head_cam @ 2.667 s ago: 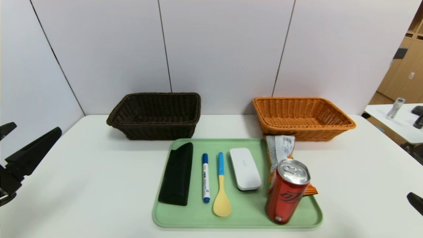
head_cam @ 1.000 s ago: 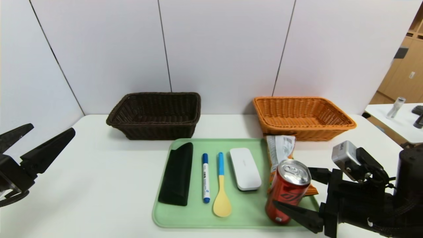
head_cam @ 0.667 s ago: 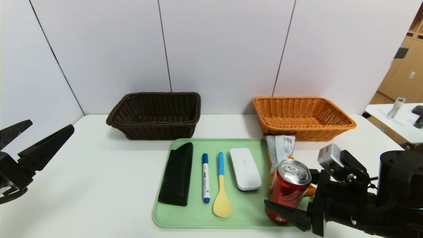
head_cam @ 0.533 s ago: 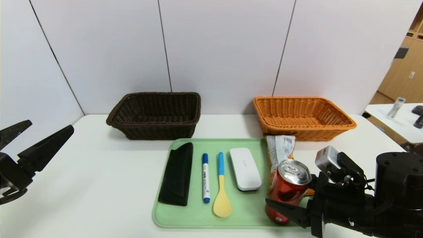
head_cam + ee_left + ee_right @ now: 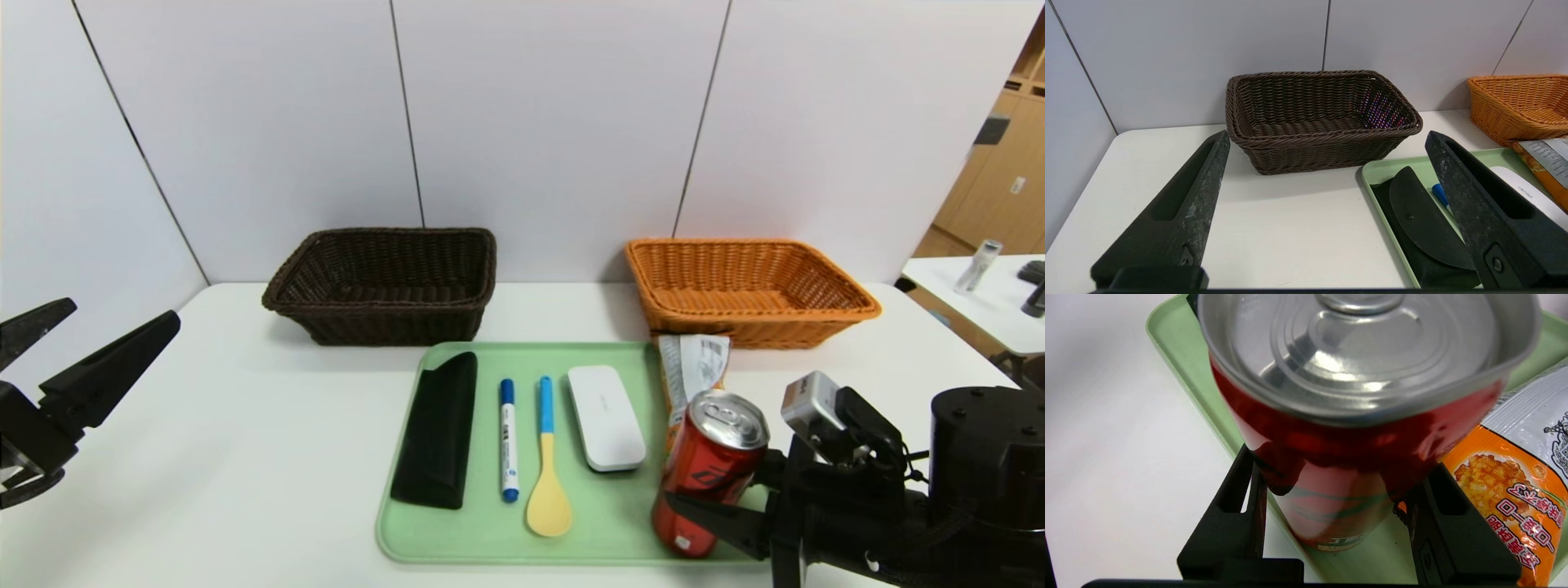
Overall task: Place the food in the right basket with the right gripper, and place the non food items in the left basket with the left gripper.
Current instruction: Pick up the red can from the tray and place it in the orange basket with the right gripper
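Observation:
My right gripper [image 5: 720, 490] is shut on the red soda can [image 5: 712, 469], which stands slightly tilted at the green tray's [image 5: 490, 541] right end. In the right wrist view its fingers [image 5: 1249, 486] press both sides of the can [image 5: 1339, 457]. The orange snack bag [image 5: 692, 367] lies behind the can. The black case [image 5: 437, 429], marker [image 5: 508, 441], spoon [image 5: 547, 478] and white case [image 5: 605, 416] lie on the tray. The dark brown basket [image 5: 384, 322] and the orange basket [image 5: 747, 325] stand behind. My left gripper [image 5: 122, 314] is open and empty at the far left.
The baskets stand against the back wall panels. A second table with small objects [image 5: 976, 269] is off to the right. Bare white tabletop [image 5: 245, 441] lies between my left gripper and the tray.
My right arm came in from the right, put its open fingers around the can and closed on it; the can has tipped slightly. The left gripper shifted a little sideways, then held still.

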Robot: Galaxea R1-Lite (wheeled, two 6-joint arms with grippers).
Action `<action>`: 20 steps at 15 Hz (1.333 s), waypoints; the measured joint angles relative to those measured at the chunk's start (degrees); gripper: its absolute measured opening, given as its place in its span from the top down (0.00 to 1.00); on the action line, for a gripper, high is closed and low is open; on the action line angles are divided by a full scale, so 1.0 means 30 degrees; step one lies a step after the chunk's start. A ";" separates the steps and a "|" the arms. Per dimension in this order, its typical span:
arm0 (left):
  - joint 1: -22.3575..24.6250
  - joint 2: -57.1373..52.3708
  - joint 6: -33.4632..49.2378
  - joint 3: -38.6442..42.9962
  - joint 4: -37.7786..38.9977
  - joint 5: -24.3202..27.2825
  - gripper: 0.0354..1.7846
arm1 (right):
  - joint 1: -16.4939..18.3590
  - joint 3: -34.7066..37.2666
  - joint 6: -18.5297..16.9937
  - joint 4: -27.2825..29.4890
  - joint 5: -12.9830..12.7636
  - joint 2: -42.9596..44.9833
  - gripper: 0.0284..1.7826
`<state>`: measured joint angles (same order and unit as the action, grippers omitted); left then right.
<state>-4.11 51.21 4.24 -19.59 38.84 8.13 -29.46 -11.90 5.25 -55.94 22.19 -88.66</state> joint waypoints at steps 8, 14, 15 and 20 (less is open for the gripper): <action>-0.0008 -0.0122 0.0061 0.0130 -0.0041 -0.0004 0.06 | -0.0918 -0.1625 -0.3056 -0.0967 -0.0553 0.2296 0.50; 0.0000 -0.0130 0.0098 0.0175 -0.0037 -0.0004 0.06 | 0.1508 -0.4998 -0.4673 -0.0699 -0.1130 0.2296 0.50; 0.0000 -0.0130 0.0110 0.0175 -0.0041 0.0000 0.06 | 0.2601 -0.6120 -0.4799 -0.0654 -0.1134 0.1991 0.50; -0.0008 -0.0110 0.0154 0.0118 -0.0020 0.0008 0.06 | 0.7461 -1.3361 -0.4844 0.1999 -0.1028 -0.0874 0.50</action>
<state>-4.13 50.88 4.71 -19.24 38.78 8.16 -7.08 -51.98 -9.28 -49.94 19.10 -91.28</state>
